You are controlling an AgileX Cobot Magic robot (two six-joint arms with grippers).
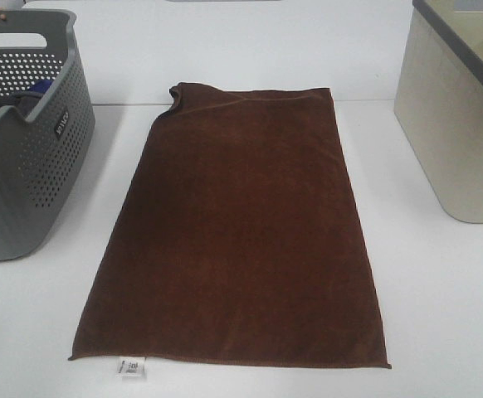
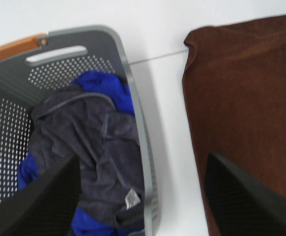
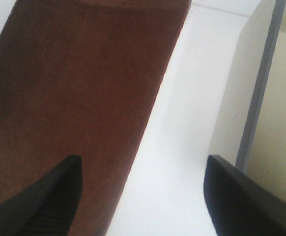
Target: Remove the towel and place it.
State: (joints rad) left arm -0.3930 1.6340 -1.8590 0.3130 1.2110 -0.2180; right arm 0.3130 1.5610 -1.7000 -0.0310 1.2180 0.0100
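The dark brown towel (image 1: pixel 241 224) lies flat and spread on the white table, its white tag (image 1: pixel 131 367) at the near left corner and a small fold at the far left corner. It also shows in the left wrist view (image 2: pixel 246 108) and the right wrist view (image 3: pixel 79 88). No gripper shows in the exterior high view. My left gripper (image 2: pixel 143 196) is open and empty, high over the gap between the grey basket (image 2: pixel 138 132) and the towel's left edge. My right gripper (image 3: pixel 143 196) is open and empty above the towel's right edge.
The grey perforated basket (image 1: pixel 59 141) at the left holds a grey cloth (image 2: pixel 89 142) and a blue cloth (image 2: pixel 103 83). A beige bin (image 1: pixel 457 133) with a dark rim stands at the right, and shows in the right wrist view (image 3: pixel 261 98).
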